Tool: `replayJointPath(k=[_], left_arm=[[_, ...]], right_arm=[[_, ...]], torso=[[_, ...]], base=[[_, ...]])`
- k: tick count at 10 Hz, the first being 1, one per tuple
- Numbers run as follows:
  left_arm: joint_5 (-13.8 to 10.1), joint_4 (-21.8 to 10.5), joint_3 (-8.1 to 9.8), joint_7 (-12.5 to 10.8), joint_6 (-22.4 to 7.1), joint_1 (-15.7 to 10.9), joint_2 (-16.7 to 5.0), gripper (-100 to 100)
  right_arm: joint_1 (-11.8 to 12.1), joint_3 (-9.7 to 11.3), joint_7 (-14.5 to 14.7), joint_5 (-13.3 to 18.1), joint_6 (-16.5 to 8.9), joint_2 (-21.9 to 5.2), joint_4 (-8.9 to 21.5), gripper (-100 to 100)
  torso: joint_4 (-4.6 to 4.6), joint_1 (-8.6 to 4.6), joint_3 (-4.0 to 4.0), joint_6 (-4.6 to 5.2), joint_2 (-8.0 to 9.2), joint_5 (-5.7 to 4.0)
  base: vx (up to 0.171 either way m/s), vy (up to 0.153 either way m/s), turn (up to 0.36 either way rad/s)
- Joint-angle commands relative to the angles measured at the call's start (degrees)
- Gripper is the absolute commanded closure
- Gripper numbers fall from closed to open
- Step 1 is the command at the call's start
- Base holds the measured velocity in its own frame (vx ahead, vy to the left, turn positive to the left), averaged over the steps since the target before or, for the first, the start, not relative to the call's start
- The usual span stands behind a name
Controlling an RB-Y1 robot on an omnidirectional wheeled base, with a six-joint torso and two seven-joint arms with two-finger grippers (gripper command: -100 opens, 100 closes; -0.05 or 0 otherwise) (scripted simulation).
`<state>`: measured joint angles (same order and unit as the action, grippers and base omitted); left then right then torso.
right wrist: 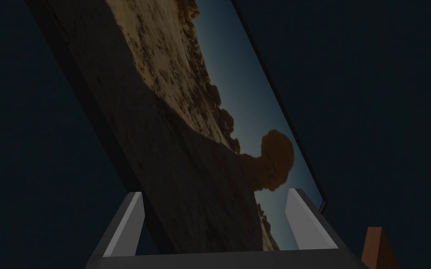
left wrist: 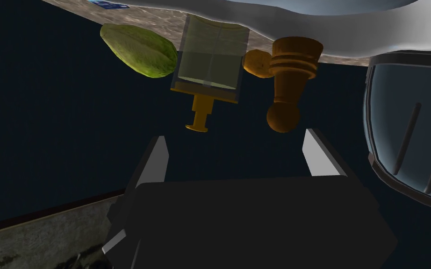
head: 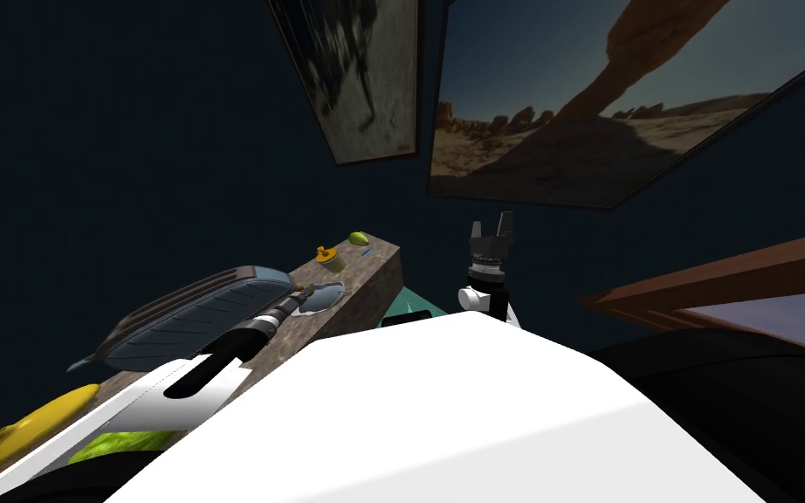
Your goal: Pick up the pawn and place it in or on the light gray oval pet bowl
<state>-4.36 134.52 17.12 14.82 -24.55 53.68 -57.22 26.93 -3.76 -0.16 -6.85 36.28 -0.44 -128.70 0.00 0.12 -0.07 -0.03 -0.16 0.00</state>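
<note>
On counter [head: 364,292]: pawn [left wrist: 288,84], orange-brown, is standing upright just beside the bowl [left wrist: 350,39], with a clear jar [left wrist: 210,58] and a green fruit [left wrist: 140,50] near it. Left gripper [left wrist: 235,135] is hovering short of the pawn, jaws spread, gripping nothing. Right gripper [head: 492,227] is pointing up, well apart from the counter, jaws spread, empty. A ribbed blue-grey case [head: 204,316] is lying beside the bowl.

**Occlusions and Cut-offs**

Head view, centre: the left forearm [head: 252,336] covers part of the pet bowl [head: 333,297]. The blue item [head: 366,252] is too small to identify. Lower left: a yellow object [head: 25,428] is cut by the frame edge.

Left wrist view: the pawn [left wrist: 287,79] hides part of a round orange-brown object [left wrist: 255,63]. The ribbed grey-blue object [left wrist: 411,130] runs out of frame.
</note>
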Motion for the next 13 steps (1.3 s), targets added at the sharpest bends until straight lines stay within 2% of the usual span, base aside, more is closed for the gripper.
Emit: replayJointPath(k=[1, 6, 7, 9, 10, 11, 13], left_arm=[[-0.22, 1.67, 0.65, -0.15, -0.91, 0.72, -0.23, -100], [-2.16, 9.18, 4.3, -1.17, -4.81, 4.05, -2.77, -100], [-2.16, 9.25, 4.3, -1.17, -4.81, 4.05, -2.77, -100], [-2.93, 12.28, 5.76, -1.57, -6.36, 5.38, -3.78, -100], [-2.71, 11.43, 5.15, -1.48, -6.14, 4.61, -3.62, -100], [-2.75, 11.61, 5.19, -1.53, -6.41, 4.61, -3.68, 0], [-2.74, 11.59, 5.18, -1.53, -6.39, 4.61, -3.67, 0]], right_arm=[[0.0, 0.0, 0.0, 0.0, 0.0, 0.0, 0.0, 0], [0.0, 0.0, 0.0, 0.0, 0.0, 0.0, 0.0, 0], [0.0, 0.0, 0.0, 0.0, 0.0, 0.0, 0.0, 0], [0.0, 0.0, 0.0, 0.0, 0.0, 0.0, 0.0, 0], [0.0, 0.0, 0.0, 0.0, 0.0, 0.0, 0.0, 0], [-0.01, 0.01, 0.0, 0.0, 0.0, 0.0, 0.0, 0], [-0.01, 0.01, 0.0, 0.0, 0.0, 0.0, 0.0, 0]], torso=[[0.0, 0.0, 0.0, 0.0, 0.0, 0.0], [0.0, -0.01, 0.0, 0.01, 0.01, 0.0], [0.0, -0.02, -0.01, 0.01, -0.01, 0.0], [0.0, -0.06, 0.02, 0.01, 0.04, -0.01], [0.0, -0.05, 0.01, 0.01, 0.02, 0.0], [0.01, -0.08, 0.03, 0.03, 0.07, 0.0], [0.02, -0.11, 0.07, 0.02, 0.14, -0.01]], base=[[0.034, 0.03, 0.034], [0.034, 0.03, 0.08], [0.031, 0.02, 0.029], [0.03, 0.02, 0.074], [0.017, 0.009, 0.017], [0.0, 0.0, 0.0], [0.0, 0.0, 0.0]])
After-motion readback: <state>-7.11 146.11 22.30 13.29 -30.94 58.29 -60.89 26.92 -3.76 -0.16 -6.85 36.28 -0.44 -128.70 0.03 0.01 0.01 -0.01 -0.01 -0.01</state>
